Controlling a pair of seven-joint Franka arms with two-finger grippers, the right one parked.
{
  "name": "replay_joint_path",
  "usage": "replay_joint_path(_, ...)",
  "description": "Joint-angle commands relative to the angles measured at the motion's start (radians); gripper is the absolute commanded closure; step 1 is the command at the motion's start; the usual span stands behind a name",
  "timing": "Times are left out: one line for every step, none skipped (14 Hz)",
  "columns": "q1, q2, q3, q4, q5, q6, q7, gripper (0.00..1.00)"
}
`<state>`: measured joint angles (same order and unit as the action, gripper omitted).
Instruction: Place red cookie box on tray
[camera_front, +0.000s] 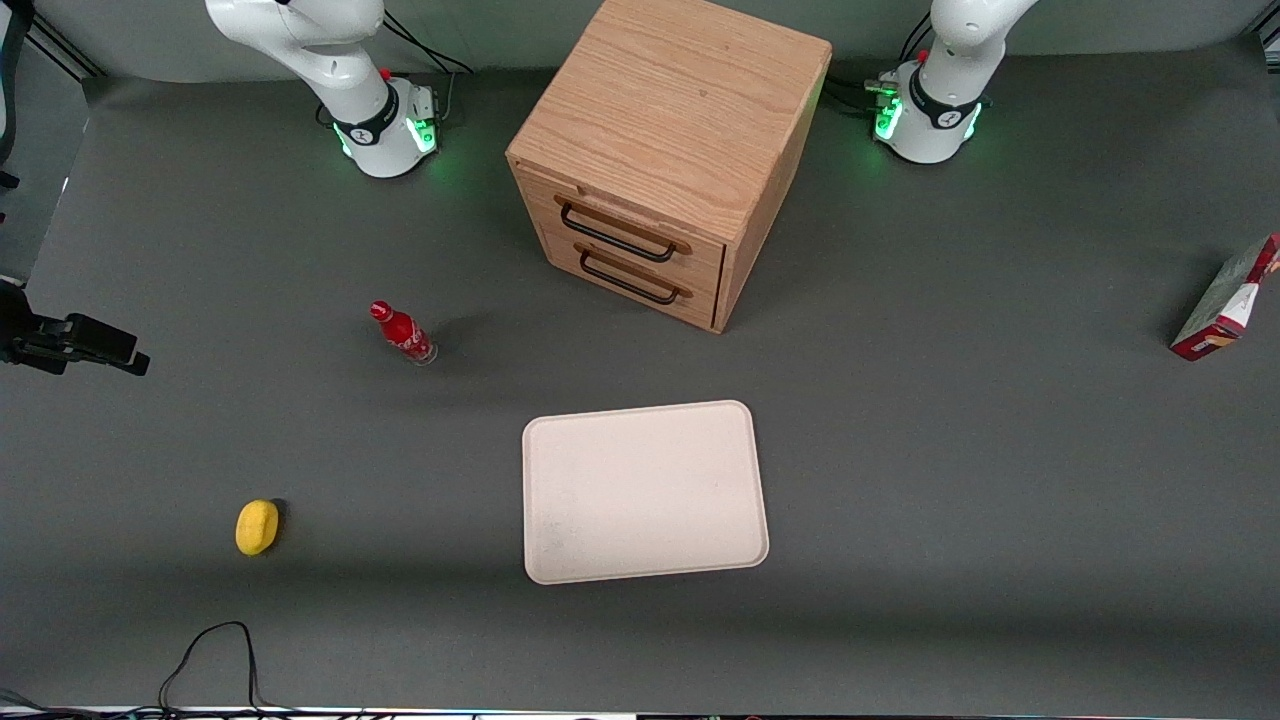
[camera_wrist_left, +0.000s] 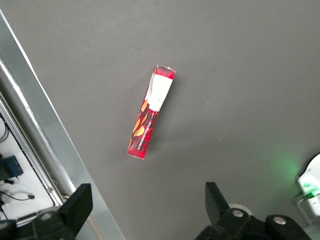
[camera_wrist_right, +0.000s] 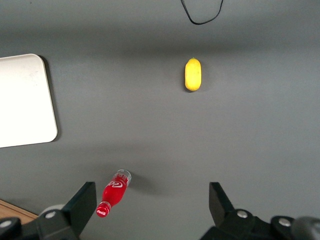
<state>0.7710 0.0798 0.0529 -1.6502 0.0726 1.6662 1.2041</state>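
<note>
High above the working arm's end of the table, the left arm looks straight down, only its base showing in the front view. Its gripper (camera_wrist_left: 145, 210) hangs well apart from everything, fingers (camera_wrist_left: 77, 205) spread wide and holding nothing. On the table, the wooden cabinet (camera_front: 665, 150) stands farther from the front camera than the tray (camera_front: 645, 490), which lies bare. Well apart from the tray, the red cookie box (camera_wrist_left: 151, 111) stands on the mat below the gripper, cut off by the front view's edge.
</note>
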Motion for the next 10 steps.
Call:
replay_joint_path(-0.010,-0.070,-0.021,-0.083,0.035,0.043,0.157,0.00)
replay_joint_path(-0.010,-0.080,-0.024,-0.104,0.047,0.059,0.245,0.00)
replay_joint_path(-0.012,-0.086,-0.024,-0.120,0.049,0.073,0.326,0.00)
replay_joint_path(-0.013,-0.095,-0.025,-0.135,0.049,0.088,0.383,0.00)
replay_joint_path(-0.022,-0.106,-0.025,-0.154,0.050,0.102,0.415,0.00)
replay_joint_path(-0.024,-0.118,-0.025,-0.180,0.052,0.121,0.422,0.00)
replay_joint_path(-0.022,-0.127,-0.024,-0.218,0.052,0.150,0.420,0.00)
replay_joint_path(-0.019,-0.136,-0.024,-0.259,0.052,0.191,0.422,0.00)
replay_joint_path(-0.016,-0.140,-0.022,-0.299,0.050,0.232,0.420,0.00)
replay_joint_path(-0.013,-0.140,-0.019,-0.331,0.050,0.269,0.420,0.00)
